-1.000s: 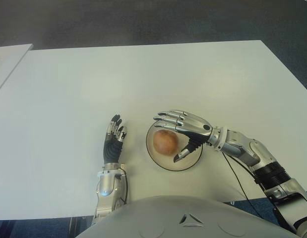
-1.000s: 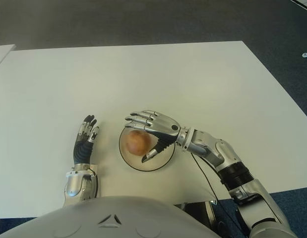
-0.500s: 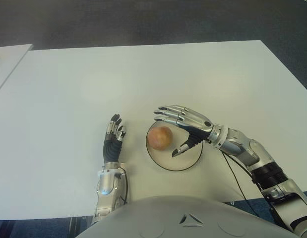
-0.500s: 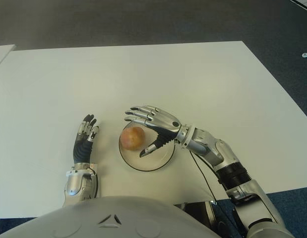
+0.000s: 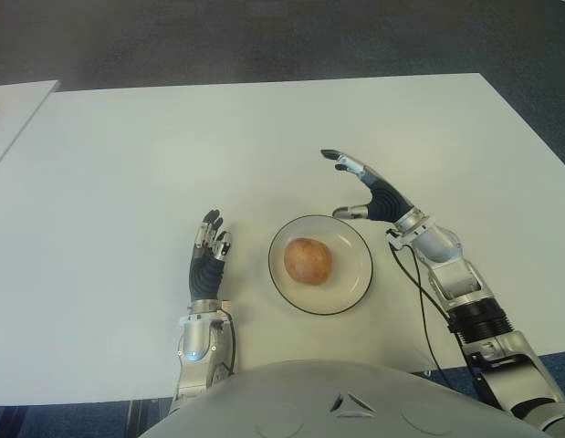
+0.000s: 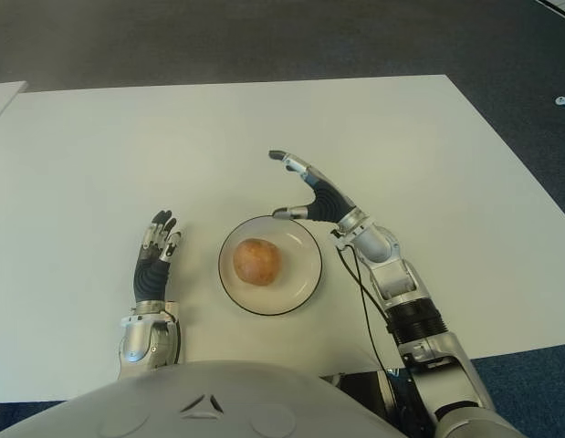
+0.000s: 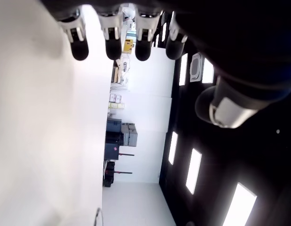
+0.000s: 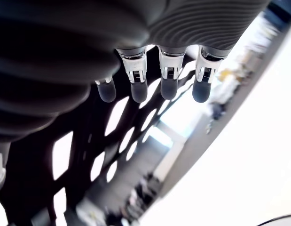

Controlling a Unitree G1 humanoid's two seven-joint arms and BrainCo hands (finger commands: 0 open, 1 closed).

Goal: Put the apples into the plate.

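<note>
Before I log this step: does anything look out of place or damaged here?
Nothing stands out. The apple sits inside the plate, which lies flat on the table. The right hand and left hand are open.

On the one white table (image 5: 127, 164) there are one apple (image 5: 307, 261), one round white plate (image 5: 353, 283) with a dark rim, and two robot hands: one left hand (image 5: 209, 255) and one right hand (image 5: 369, 192).

no text, label or number can be read anywhere.
</note>
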